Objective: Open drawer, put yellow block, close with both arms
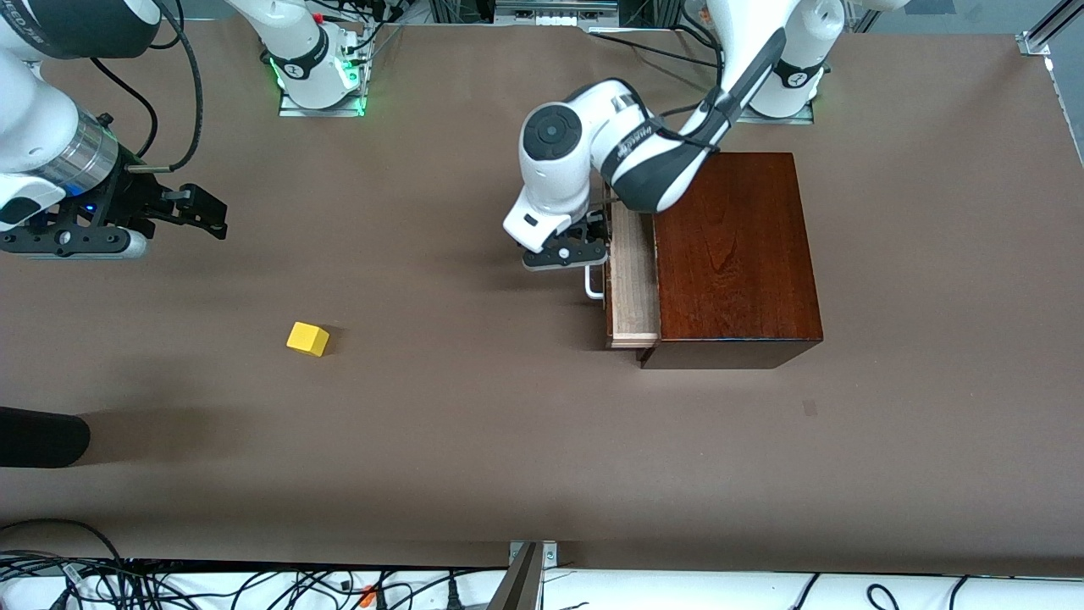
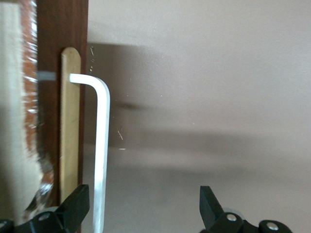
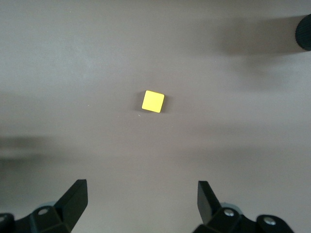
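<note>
Left gripper [image 2: 141, 211] fingers spread wide, straddling white handle [image 2: 101, 145] on the drawer [image 2: 70, 121] front.

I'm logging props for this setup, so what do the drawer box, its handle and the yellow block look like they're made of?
The box looks like dark reddish-brown wood with a glossy varnish: visible grain and reflections. The drawer, slightly pulled out, shows pale unfinished-looking wood. The handle is a smooth white bent bar, metal or plastic, can't tell. The yellow block is matte, evenly coloured, possibly painted wood or plastic.

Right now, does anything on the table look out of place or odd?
Nothing stands out. The drawer is slightly open, the open left gripper at its handle. The yellow block sits undisturbed below the open right gripper.
</note>
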You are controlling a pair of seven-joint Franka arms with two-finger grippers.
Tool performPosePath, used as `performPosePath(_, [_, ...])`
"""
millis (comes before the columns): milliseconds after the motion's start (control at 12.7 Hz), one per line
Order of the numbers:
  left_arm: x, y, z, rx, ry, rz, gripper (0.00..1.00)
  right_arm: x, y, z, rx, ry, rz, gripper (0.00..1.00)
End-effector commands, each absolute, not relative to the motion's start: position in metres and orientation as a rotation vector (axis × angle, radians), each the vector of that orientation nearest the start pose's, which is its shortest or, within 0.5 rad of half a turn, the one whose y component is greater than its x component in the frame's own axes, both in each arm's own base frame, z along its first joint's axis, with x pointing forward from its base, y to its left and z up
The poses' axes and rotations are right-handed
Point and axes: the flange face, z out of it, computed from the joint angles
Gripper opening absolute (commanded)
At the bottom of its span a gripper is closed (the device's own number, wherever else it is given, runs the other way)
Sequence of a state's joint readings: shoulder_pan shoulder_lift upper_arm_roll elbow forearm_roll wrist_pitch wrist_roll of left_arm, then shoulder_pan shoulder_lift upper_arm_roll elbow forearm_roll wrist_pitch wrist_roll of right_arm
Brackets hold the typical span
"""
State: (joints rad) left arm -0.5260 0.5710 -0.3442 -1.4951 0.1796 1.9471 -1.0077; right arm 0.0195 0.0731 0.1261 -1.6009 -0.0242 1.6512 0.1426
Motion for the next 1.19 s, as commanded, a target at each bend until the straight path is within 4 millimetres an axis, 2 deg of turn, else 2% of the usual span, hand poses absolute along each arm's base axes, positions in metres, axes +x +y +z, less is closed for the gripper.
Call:
performPosePath(0, [0.491,-0.492,0.378,-3.041,-0.098,0.116,1.0,0.58,0.079,0.581,-3.138,-0.005,0.021,1.0])
performPosePath(158, [0.502,-0.469,0.414,-3.015,-0.06,0.125,1.0,0.58,0.079,0.581,-3.138,-0.005,0.021,1.0])
performPosePath(316, [0.529,-0.418,0.456,-3.003,-0.002,0.172,1.0,0.58,0.079,0.581,-3.14,-0.005,0.019,1.0])
performPosePath(474, [0.552,-0.359,0.5,-3.015,0.09,0.223,1.0,0.58,0.077,0.583,-3.142,-0.008,0.013,1.0])
performPosePath(711, [0.577,-0.25,0.554,-3.056,0.181,0.302,1.0,0.586,0.087,0.584,-3.131,-0.012,-0.052,1.0])
performPosePath(869, [0.584,-0.189,0.575,-3.059,0.213,0.321,1.0,0.598,0.085,0.56,-3.131,-0.021,0.005,1.0])
performPosePath(1027, [0.589,-0.136,0.593,-3.096,0.175,0.347,1.0,0.599,0.082,0.557,-3.131,-0.016,0.005,1.0])
performPosePath(1106, [0.588,-0.118,0.607,-3.114,0.186,0.327,1.0,0.599,0.085,0.558,-3.132,-0.019,0.0,1.0])
